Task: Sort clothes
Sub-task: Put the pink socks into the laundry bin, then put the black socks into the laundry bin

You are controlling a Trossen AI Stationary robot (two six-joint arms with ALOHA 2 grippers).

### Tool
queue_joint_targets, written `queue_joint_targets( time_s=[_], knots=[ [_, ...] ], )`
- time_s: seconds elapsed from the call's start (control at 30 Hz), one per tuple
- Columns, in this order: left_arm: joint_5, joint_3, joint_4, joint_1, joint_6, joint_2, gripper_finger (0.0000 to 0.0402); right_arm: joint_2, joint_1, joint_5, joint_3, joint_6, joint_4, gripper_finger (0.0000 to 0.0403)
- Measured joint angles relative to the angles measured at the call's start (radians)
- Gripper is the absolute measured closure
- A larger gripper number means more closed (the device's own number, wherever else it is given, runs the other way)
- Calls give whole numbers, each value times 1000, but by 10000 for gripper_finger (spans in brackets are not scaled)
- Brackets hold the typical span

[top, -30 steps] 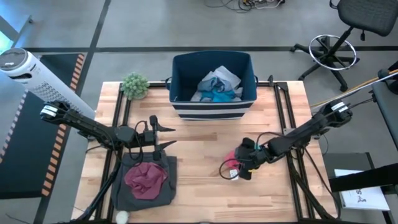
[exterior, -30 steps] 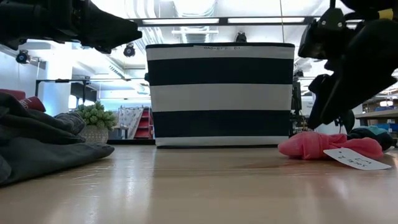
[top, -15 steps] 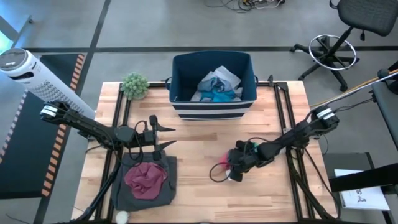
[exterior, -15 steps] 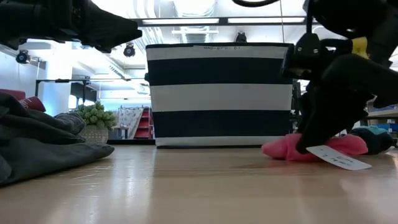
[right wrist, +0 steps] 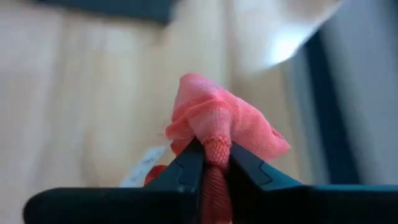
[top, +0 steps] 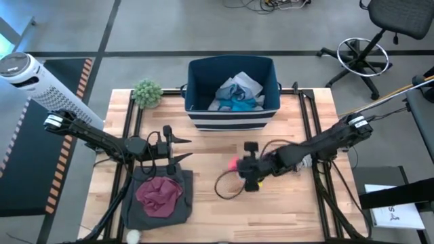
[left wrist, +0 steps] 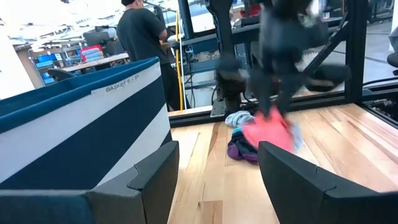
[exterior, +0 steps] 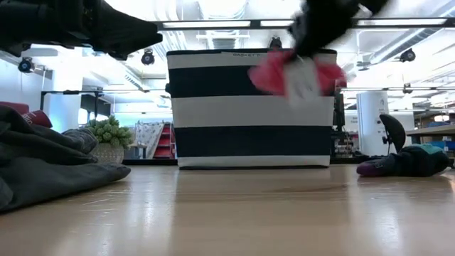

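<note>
My right gripper [top: 245, 168] is shut on a pink sock [exterior: 293, 70] with a white tag [exterior: 302, 82]. It holds the sock in the air in front of the navy striped bin [top: 232, 91], which has white and teal clothes inside. More small socks [exterior: 404, 162], dark purple and teal, lie on the table at the right. A dark grey garment [top: 159, 200] lies flat near the front left with a maroon one [top: 157, 193] on top. My left gripper [top: 178, 149] hovers open just beyond that pile, with nothing between its fingers. My right gripper pinches a bunched fold of the pink sock [right wrist: 214, 146] between its two fingertips [right wrist: 186, 171]. The sock is lifted clear of the table and bulges out past the fingertips. Its tag dangles beside it.
A small potted plant [top: 147, 92] stands at the far left of the table beside the bin. A white cylinder [top: 27, 78] stands off the table's left side. A person [left wrist: 142, 43] shows in the room beyond. Bare wood lies between the two grippers.
My right gripper has shut on the pink sock. It has risen and moved toward the table's left, and the sock, which lay on the wood, now hangs clear at bin height. The other small socks have stayed where they were.
</note>
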Motion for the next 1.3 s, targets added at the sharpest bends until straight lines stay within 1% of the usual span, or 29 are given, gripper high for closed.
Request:
queue_joint_targets(
  time_s=[0.1, 0.27, 0.37, 0.5, 0.57, 0.63, 0.73, 0.8, 0.87, 1.0, 1.2, 1.3],
  knots=[
    [0, 0, -1, 1, 0, 0, 194, -1, -40, 87, 131, -116, -54, 367],
    [0, 0, -1, 1, 0, 0, 194, -6, -144, 219, 319, -311, -77, 382],
    [0, 0, -1, 1, 0, 0, 194, -6, -239, 231, 406, -373, -77, 387],
    [0, 0, -1, 1, 0, 0, 194, -6, -391, 230, 487, -375, -77, 384],
    [0, 0, -1, 1, 0, 0, 194, -6, -466, 210, 510, -350, -80, 380],
    [0, 0, -1, 1, 0, 0, 194, -6, -538, 155, 524, -302, -99, 376],
    [0, 0, -2, 1, 0, 0, 194, -6, -635, 7, 532, -206, -154, 369],
    [0, 0, -1, 1, 0, 0, 194, -2, -679, -90, 526, -162, -177, 362],
    [0, 0, -2, 1, 0, 0, 194, 3, -709, -143, 518, -140, -205, 348],
    [0, 0, -1, 1, 0, 0, 194, 21, -717, -144, 511, -135, -219, 303],
    [0, 0, -1, 1, 4, 0, 194, 34, -716, -144, 511, -130, -212, 212],
    [0, 0, -2, 1, 4, 0, 194, 35, -714, -145, 511, -161, -218, 173]
  ],
)
